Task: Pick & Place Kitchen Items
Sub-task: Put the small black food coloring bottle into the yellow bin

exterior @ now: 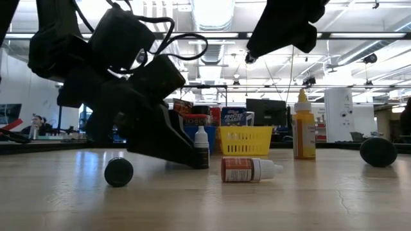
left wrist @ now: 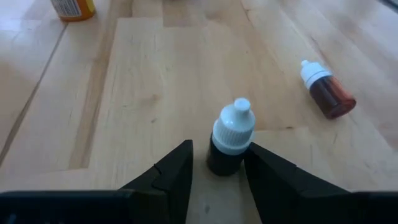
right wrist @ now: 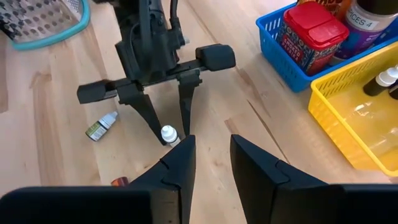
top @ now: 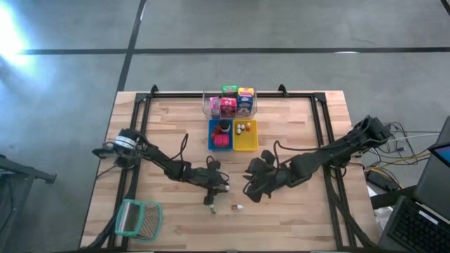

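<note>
A small dark bottle with a white ribbed cap (left wrist: 230, 138) stands upright on the wooden table (left wrist: 143, 93), between the open left gripper (left wrist: 219, 165) fingers. At its two o'clock lies a reddish-brown bottle (left wrist: 328, 93). The right gripper (right wrist: 210, 152) hovers nearby, fingers narrowly parted, empty.

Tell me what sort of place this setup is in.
Probably a robotics lab or open workshop, not a kitchen. The wooden table stands on a bare concrete floor, long ceiling lights run over a big open room, and a laptop with loose cables sits beside the table.
</note>
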`<state>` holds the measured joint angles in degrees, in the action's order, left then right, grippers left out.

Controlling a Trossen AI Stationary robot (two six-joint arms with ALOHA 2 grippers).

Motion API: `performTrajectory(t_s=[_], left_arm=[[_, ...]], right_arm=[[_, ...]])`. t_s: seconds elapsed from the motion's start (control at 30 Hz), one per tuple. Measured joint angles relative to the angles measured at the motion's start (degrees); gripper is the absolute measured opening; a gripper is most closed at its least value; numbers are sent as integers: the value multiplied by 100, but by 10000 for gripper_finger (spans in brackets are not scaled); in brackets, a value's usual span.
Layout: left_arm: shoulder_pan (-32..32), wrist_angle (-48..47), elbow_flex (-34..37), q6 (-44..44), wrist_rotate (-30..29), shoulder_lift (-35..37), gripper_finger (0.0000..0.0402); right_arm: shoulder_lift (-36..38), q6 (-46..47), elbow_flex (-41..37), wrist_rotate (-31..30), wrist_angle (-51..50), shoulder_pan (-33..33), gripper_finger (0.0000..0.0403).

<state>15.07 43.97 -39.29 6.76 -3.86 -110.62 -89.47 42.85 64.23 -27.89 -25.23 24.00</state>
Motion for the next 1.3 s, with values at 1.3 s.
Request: performTrajectory(t_s=[1.3], left_arm=[[-114,-48,-228,-78,-52,209,101]], right_arm=[[-1109,203,8,359,1667,172,117]])
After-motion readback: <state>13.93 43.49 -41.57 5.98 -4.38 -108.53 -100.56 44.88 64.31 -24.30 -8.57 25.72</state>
